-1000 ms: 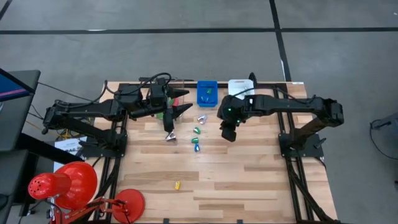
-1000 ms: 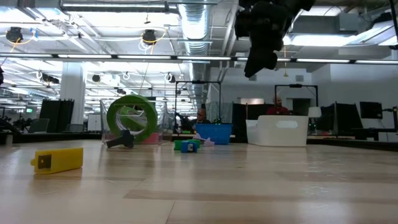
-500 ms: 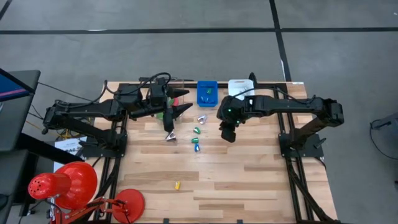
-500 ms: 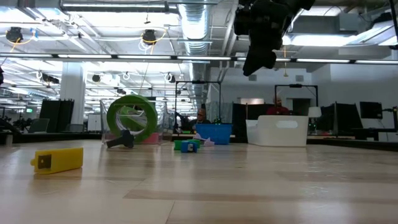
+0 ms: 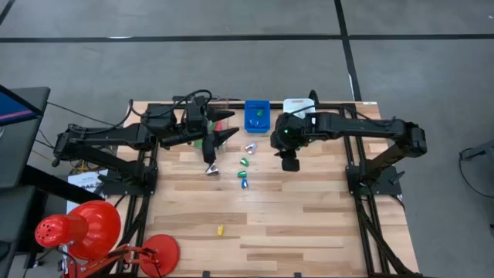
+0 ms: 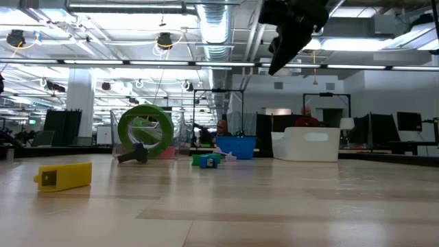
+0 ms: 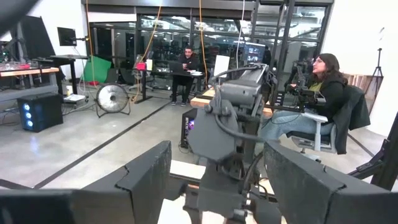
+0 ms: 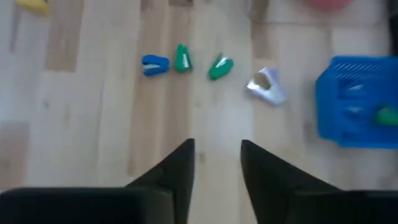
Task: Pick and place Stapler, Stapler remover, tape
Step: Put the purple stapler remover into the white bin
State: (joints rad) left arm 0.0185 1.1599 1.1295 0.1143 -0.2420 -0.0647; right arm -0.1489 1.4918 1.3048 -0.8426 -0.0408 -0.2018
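The task is judged partly done: a few small items already lie in the blue bin (image 5: 257,115) at the tabletop's far edge, while a blue item (image 8: 155,65), two green ones (image 8: 183,58) and a silver one (image 8: 267,86) remain loose on the tabletop (image 5: 309,208) near that edge. A green tape roll (image 6: 145,131) stands upright near the far left corner, where the left gripper (image 5: 210,147) is seen, fingers spread. The right gripper (image 8: 216,163) hangs to the right of the loose items, empty, its fingers narrowly parted.
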